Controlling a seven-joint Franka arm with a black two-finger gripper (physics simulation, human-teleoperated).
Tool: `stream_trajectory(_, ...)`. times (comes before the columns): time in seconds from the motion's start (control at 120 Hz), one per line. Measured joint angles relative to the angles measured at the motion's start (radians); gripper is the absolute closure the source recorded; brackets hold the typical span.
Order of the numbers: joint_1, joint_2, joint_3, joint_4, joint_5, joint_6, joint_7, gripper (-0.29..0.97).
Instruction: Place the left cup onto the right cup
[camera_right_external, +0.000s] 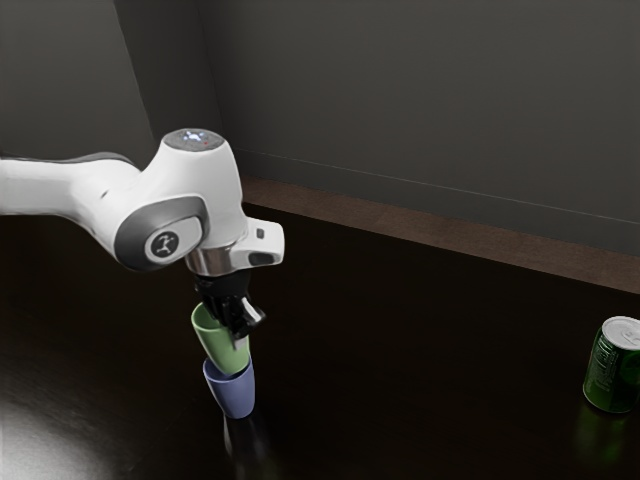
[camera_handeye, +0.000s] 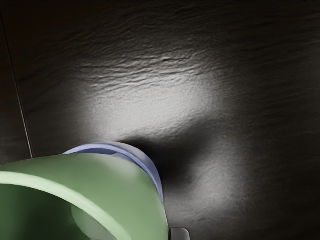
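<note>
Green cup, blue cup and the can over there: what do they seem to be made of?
Green cup: likely plastic, matte, with a thick even-coloured rim. Blue cup: probably the same, smooth and dull. Green can: looks like metal, glossy printed side, silvery lid catching light.

A smooth pale green tapered cup (camera_right_external: 218, 338) is seen nested base-first in a lavender-blue tapered cup (camera_right_external: 231, 390), its open mouth tipped toward 11 o'clock. The blue cup is set roughly upright, at about 7 o'clock from the exterior view's centre, its rim ringing the green wall.
</note>
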Motion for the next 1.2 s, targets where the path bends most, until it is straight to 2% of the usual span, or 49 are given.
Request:
stream_trajectory(0.408, 0.001, 0.053, 0.001, -0.011, 0.000, 0.017, -0.037, 0.77)
stream_trajectory(0.458, 0.001, 0.058, 0.001, -0.011, -0.003, 0.017, -0.038, 0.71)
stream_trajectory(0.617, 0.002, 0.060, 0.001, -0.011, -0.008, 0.018, -0.041, 0.37)
stream_trajectory(0.742, 0.001, 0.048, 0.001, -0.011, -0.009, 0.017, -0.042, 0.20)
stream_trajectory(0.983, 0.001, -0.034, -0.001, 0.019, -0.010, -0.023, -0.041, 0.07)
stream_trajectory(1.2, 0.008, 0.026, 0.013, 0.238, -0.011, -0.125, -0.037, 0.02)
